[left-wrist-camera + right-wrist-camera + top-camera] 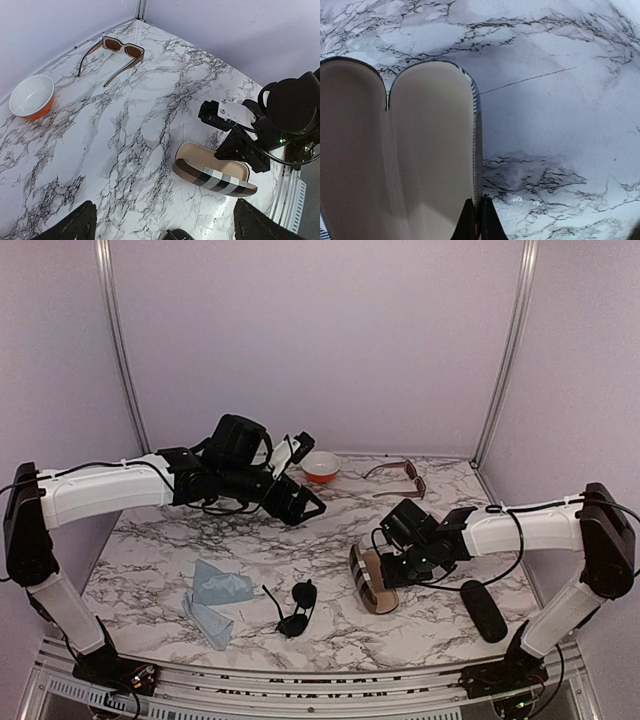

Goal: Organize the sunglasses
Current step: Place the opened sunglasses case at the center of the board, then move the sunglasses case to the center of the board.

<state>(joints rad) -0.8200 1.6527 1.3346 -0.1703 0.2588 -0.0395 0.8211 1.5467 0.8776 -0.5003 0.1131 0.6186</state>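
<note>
Left arm (100, 490) & right arm (530, 528): white shells on long links, black joints, elbows & wrists. Thin black cables (75, 469) run along top of white links. Bases (115, 672) black w/ loose wiring. Left fingers (70, 226) matte black, broad, rounded. Right fingers (469, 225) black w/ narrow tips. White block (235, 111) on right wrist, small green LEDs nearby.

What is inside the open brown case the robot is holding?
Nothing that I can see. The brown case shows only plain beige lining, both halves bare. The right gripper pinches one half's edge. The lower end of each half is cut off in the close view.
</note>
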